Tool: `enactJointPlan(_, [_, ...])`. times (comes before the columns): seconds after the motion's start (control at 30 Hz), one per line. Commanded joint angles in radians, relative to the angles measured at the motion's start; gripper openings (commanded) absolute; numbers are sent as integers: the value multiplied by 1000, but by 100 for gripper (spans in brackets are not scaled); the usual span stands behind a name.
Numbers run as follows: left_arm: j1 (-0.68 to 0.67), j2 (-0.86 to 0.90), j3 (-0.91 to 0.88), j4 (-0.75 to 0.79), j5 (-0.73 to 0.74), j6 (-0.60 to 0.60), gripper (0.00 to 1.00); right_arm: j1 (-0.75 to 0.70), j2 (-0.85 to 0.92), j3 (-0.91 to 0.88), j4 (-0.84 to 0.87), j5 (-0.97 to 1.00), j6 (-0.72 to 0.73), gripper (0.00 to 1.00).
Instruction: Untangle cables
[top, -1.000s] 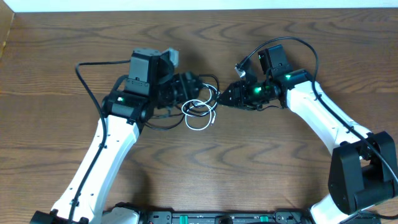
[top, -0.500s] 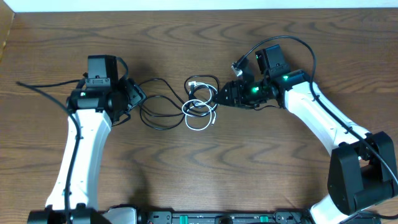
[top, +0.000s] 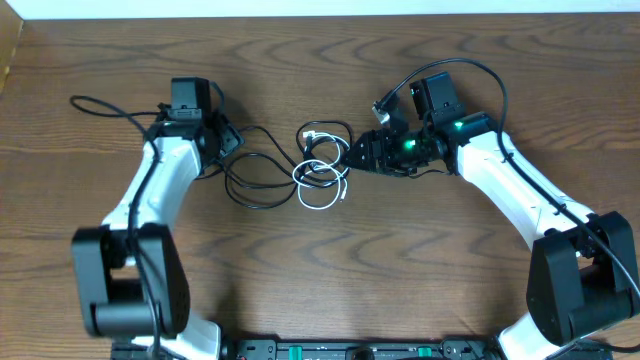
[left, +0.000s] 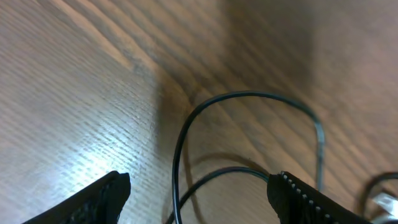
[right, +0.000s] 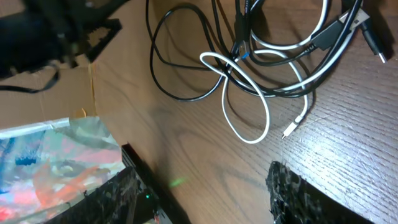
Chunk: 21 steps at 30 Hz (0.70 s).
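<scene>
Left gripper (left: 199, 190) wide, straddling black cable (left: 180, 143), not gripping; right gripper (right: 202, 186) wide, empty, 3 o'clock of tangled cables (top: 320, 172). Step: choosing grips. Next: pinch separate strands, pull apart.

Black and white cables (top: 320, 172), apparently three, lie tangled in loose loops.

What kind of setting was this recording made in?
Probably a robotics lab or data-collection bench: white-and-black robot arms, left and right, mounted at one edge of a wood-grain table, over a small tangle of thin black and white cables.
</scene>
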Motion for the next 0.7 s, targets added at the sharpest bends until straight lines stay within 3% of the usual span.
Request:
enactJointPlan(0.0, [1,51,-7,2,-27,14,76,8,-14,10,-2,-10,8,64])
enactJointPlan(0.43, [0,117,-8,5,-20,14,48,8,-14,10,-4,27,8,65])
enactJointPlan(0.67, [1,154,-21,32,-21,13,47,8,-14,10,-22,27,8,66])
